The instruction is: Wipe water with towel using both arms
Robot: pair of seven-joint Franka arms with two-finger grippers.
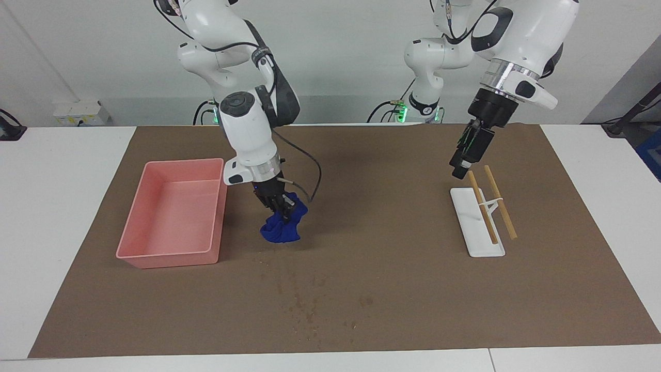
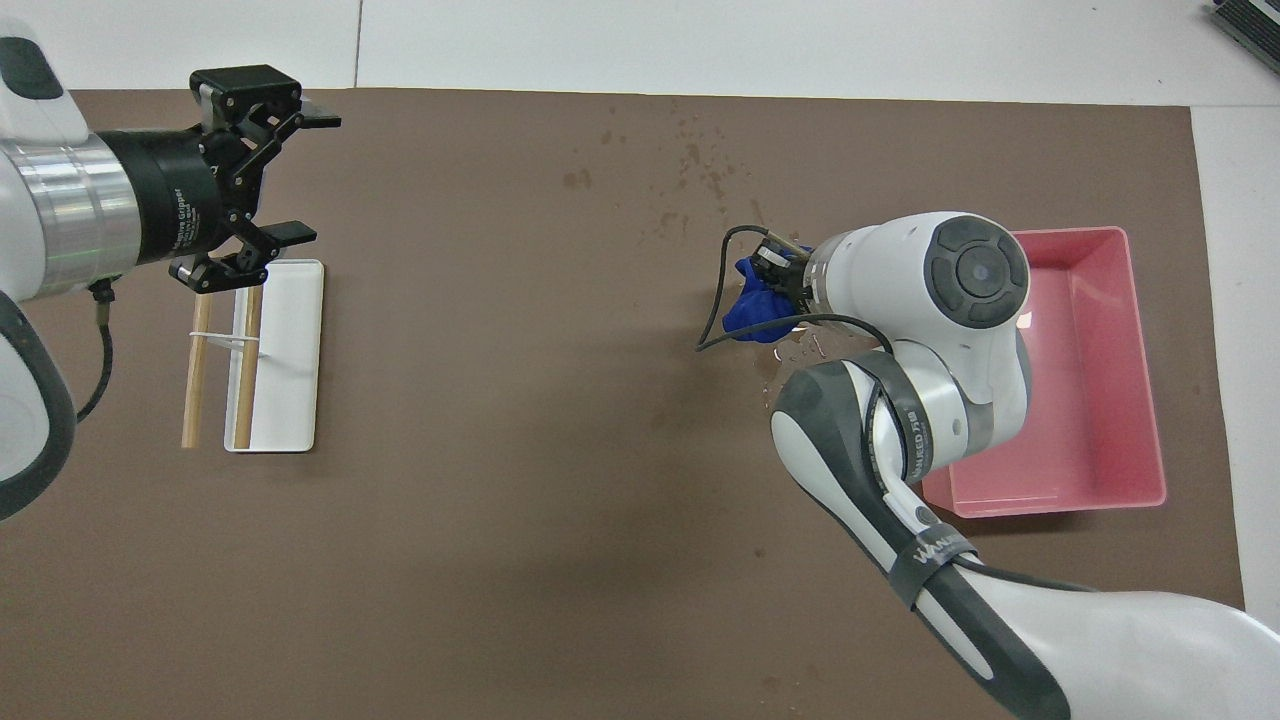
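The dark blue towel [image 1: 281, 230] [image 2: 750, 312] hangs bunched from my right gripper [image 1: 279, 205], which is shut on its top, beside the pink bin. The towel's lower end reaches down to the brown mat; whether it touches I cannot tell. In the overhead view the right wrist hides most of that gripper. Water shows as small dark drops [image 1: 304, 305] [image 2: 690, 160] on the mat, farther from the robots than the towel. My left gripper [image 1: 459, 168] [image 2: 312, 175] is open and empty, up by the end of the white rest away from the robots.
A pink bin [image 1: 170, 253] [image 2: 1150, 400] sits toward the right arm's end of the table. A white rest [image 1: 477, 243] [image 2: 295, 400] with two wooden sticks [image 1: 498, 201] [image 2: 195, 380] lies toward the left arm's end. The brown mat [image 1: 413, 289] covers the table's middle.
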